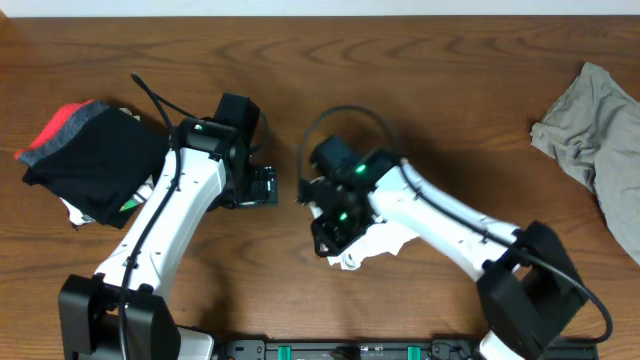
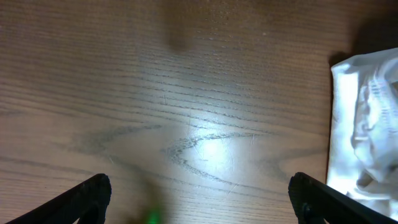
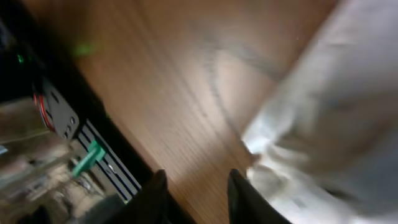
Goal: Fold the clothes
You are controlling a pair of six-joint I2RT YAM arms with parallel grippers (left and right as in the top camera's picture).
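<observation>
Closest to the robot, the white shirt (image 2: 367, 112) is scrunched into a small lump on the table (image 1: 450, 80), mostly tucked under the right arm. The right gripper (image 3: 198, 175) sits low just beside it. Its fingers are only a little way apart, and I can see bare wood in the gap, so it doesn't look clamped on anything. That view is pretty blurry though.

A bit further back, the left gripper (image 2: 199, 186) hangs over bare wood with its fingers spread wide and nothing in them. The shirt's edge is just off to one side of it.

My take on handling: this thing is light, floppy and has zero stiffness, so it'll sag and drag wherever it isn't held. Grabbing the middle of the lump would probably just lift a wad. I'd go for an outer hem or corner, one per gripper, then pull them apart to flatten it before any folding. A thin single layer can slip out, so pinch a fold of the edge.

Further off, the black and red pile (image 1: 90, 160) sits at the left side, and the khaki-grey garment (image 1: 600, 130) is crumpled way out at the far right, well apart from both grippers. They look like the same soft stuff.
</observation>
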